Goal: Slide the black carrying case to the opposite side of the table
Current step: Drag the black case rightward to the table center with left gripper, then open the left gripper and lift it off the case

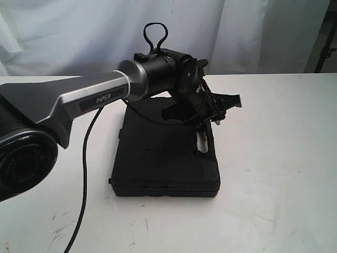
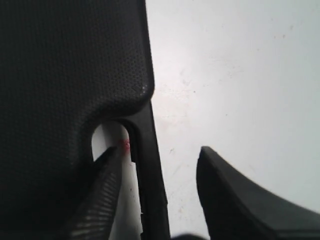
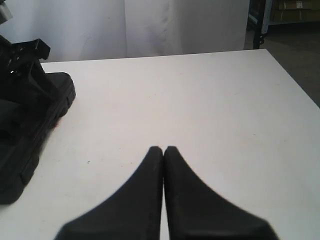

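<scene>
The flat black case point(image 1: 158, 158) lies on the white table point(image 1: 274, 158), its handle toward the right of the exterior view. My left gripper point(image 1: 206, 138) reaches down over that handle. In the left wrist view the left gripper point(image 2: 161, 150) is open and straddles the handle bar point(image 2: 150, 175). One finger point(image 2: 107, 190) sits in the oblong slot by a tiny red spot point(image 2: 125, 145), the other finger point(image 2: 235, 200) stands outside with bare table between it and the bar. My right gripper point(image 3: 163, 149) is shut on nothing, hovering over the table point(image 3: 175, 90) apart from the case point(image 3: 30, 115).
A white curtain point(image 1: 79, 31) hangs behind the table. A black cable point(image 1: 84, 174) trails from the left arm across the tabletop. Dark scratches point(image 1: 58, 232) mark the near left. The table's edge and dark floor point(image 3: 300, 55) show in the right wrist view.
</scene>
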Robot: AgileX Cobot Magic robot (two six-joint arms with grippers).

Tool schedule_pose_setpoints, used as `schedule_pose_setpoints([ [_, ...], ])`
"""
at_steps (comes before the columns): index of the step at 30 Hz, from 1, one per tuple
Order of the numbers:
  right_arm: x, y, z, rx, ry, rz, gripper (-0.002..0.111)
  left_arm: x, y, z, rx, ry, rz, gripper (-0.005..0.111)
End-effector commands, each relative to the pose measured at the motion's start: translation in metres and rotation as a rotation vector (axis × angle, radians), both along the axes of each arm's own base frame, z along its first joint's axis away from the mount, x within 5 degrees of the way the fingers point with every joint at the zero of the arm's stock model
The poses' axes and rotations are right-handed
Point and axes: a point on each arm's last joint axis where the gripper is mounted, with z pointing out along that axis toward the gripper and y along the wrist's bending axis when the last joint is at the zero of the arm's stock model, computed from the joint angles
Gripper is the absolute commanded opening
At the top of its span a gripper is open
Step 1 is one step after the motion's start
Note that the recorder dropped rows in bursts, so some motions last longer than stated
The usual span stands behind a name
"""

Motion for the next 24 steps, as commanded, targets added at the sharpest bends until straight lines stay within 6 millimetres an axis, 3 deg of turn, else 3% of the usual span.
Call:
schedule_pose_setpoints([
  [1, 0.0, 0.0, -0.001, -0.002, -0.003, -0.007, 0.0, -0.001, 0.002, 0.013, 0.01, -0.02, -0.026, 0.046],
  [5, 0.0, 0.0, -0.001, -0.002, -0.003, -0.007, 0.0, -0.002, 0.004, 0.038, 0.0, -0.075, -0.068, 0.036],
  [6, 0.0, 0.0, -0.001, -0.002, -0.003, -0.007, 0.0, -0.003, 0.004, 0.046, -0.001, -0.097, -0.084, 0.03],
  [8, 0.0, 0.0, -0.001, -0.002, -0.003, -0.007, 0.0, -0.004, 0.01, 0.072, 0.022, -0.178, -0.109, 0.005],
  [9, 0.0, 0.0, -0.001, -0.002, -0.003, -0.007, 0.0, -0.004, 0.013, 0.081, 0.037, -0.202, -0.118, 0.0],
  [11, 0.0, 0.0, -0.001, -0.002, -0.003, -0.007, 0.0, -0.007, 0.022, 0.101, 0.091, -0.253, -0.131, 0.0],
  [24, 0.0, 0.0, -0.001, -0.002, -0.003, -0.007, 0.0, -0.03, 0.06, 0.174, 0.303, -0.349, -0.205, 0.0],
])
